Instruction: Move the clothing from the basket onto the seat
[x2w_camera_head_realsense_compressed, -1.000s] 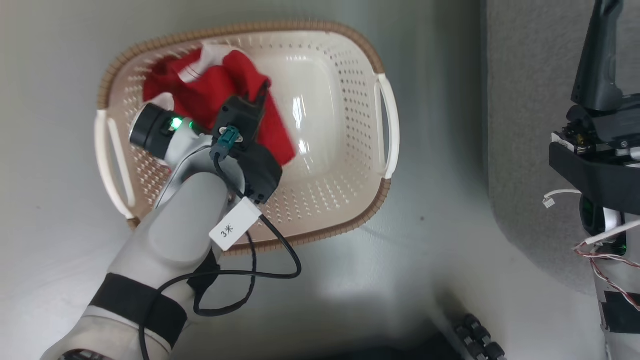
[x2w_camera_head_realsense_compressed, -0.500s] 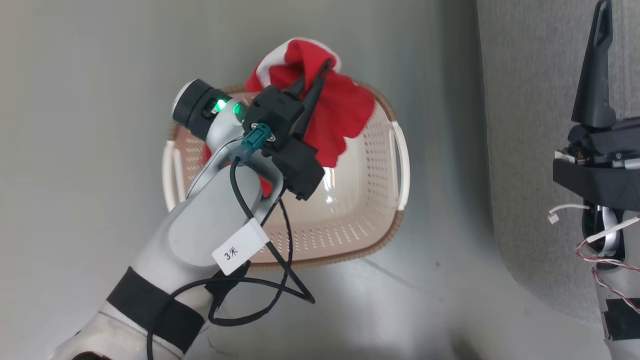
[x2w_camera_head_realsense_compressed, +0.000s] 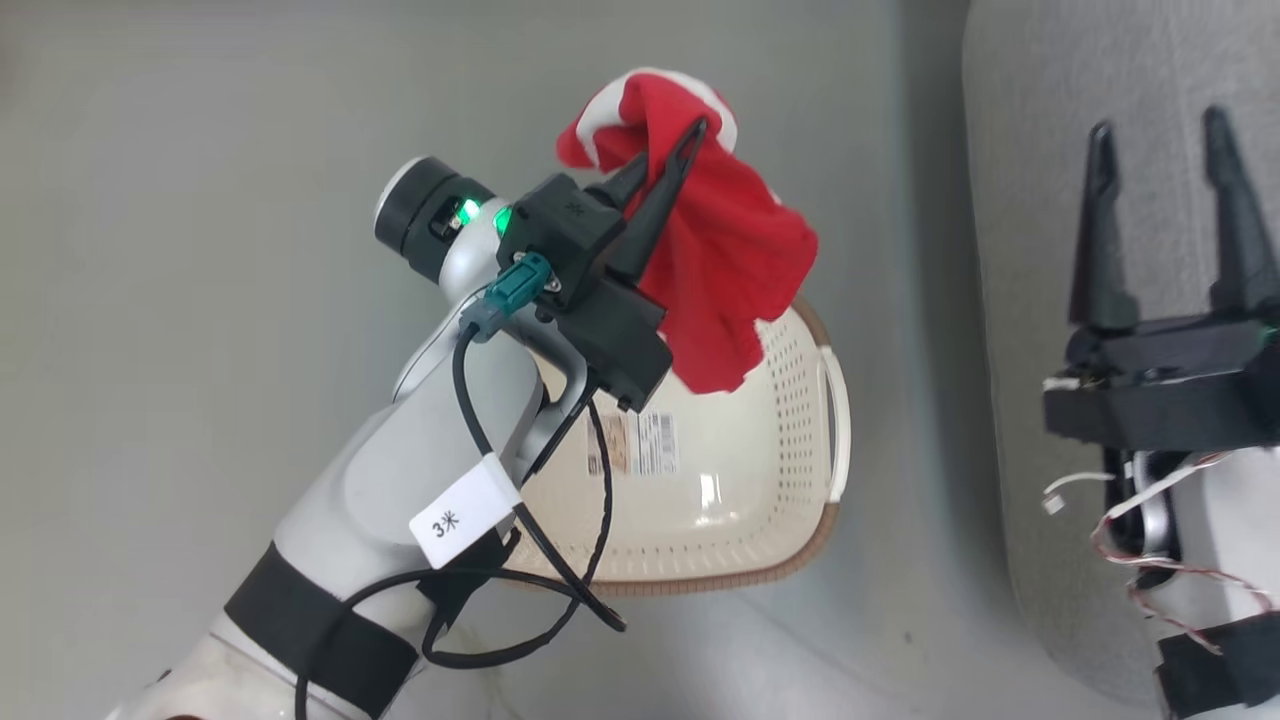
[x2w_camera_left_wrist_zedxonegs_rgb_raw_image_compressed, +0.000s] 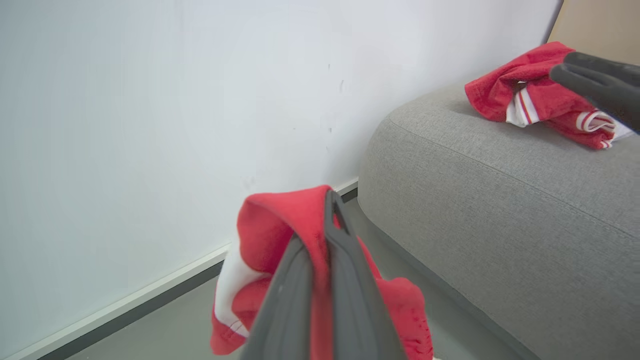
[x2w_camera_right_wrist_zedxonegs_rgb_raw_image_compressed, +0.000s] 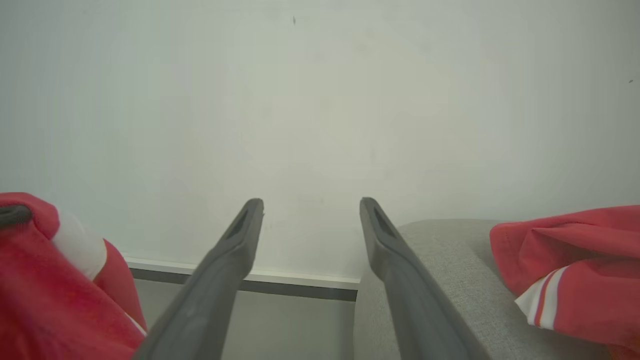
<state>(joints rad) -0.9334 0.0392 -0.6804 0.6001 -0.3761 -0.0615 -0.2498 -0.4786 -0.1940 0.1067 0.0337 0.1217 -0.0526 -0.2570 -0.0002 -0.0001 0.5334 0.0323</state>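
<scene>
Head view: the left tool (x2w_camera_head_realsense_compressed: 672, 150) is clamped on a red garment (x2w_camera_head_realsense_compressed: 730, 270) that hangs above the far rim of the basket (x2w_camera_head_realsense_compressed: 812, 400); the basket's bottom shows a barcode sticker (x2w_camera_head_realsense_compressed: 640, 445); the grey seat (x2w_camera_head_realsense_compressed: 1010, 200) lies to the right, with the right tool (x2w_camera_head_realsense_compressed: 1158, 125) over it, fingers apart; a second ago the garment lay inside the basket.

Left wrist view: a second red garment (x2w_camera_left_wrist_zedxonegs_rgb_raw_image_compressed: 540, 95) lies on the seat, a white wall (x2w_camera_left_wrist_zedxonegs_rgb_raw_image_compressed: 150, 100) behind.

Right wrist view: the spread fingers face the wall; the held garment is at lower left and the second garment on the seat at right.
</scene>
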